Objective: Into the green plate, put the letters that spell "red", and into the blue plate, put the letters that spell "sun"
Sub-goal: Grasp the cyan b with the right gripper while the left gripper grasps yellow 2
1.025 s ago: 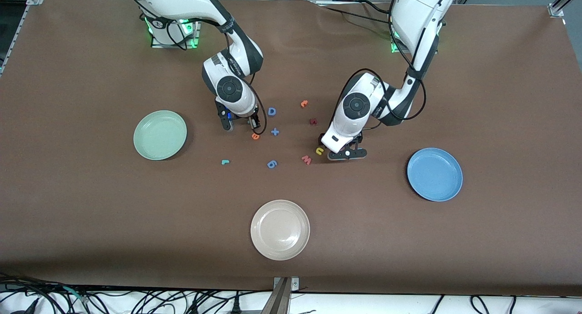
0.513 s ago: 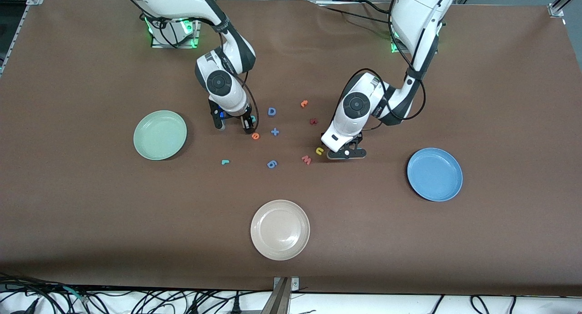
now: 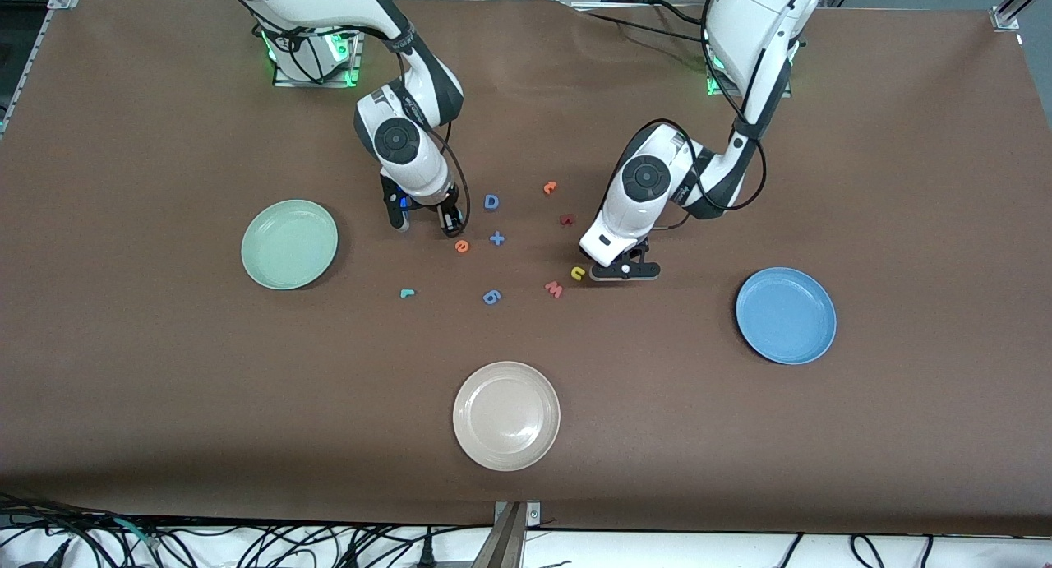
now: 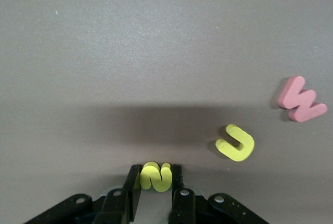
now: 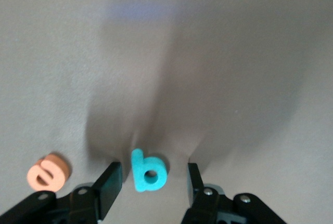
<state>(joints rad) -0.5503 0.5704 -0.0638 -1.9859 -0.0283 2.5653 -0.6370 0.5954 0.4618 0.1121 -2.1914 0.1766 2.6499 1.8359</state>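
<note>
Foam letters lie scattered mid-table between two robot arms. The left gripper (image 4: 155, 195) is clamped on a yellow-green "n" (image 4: 155, 176) at the tabletop, with the yellow "u" (image 4: 237, 143) and a pink W (image 4: 302, 100) lying near it. The right gripper (image 5: 151, 185) is low at the table, its fingers (image 5: 109, 182) spread on either side of the teal "b" (image 5: 148, 171) without touching it; the orange "e" (image 5: 48, 172) lies just beside. The teal "r" (image 3: 406, 293) lies nearer the front camera. The green plate (image 3: 289, 244) sits toward the right arm's end, the blue plate (image 3: 786, 315) toward the left arm's end, and a beige plate (image 3: 506, 416) nearest the camera.
</note>
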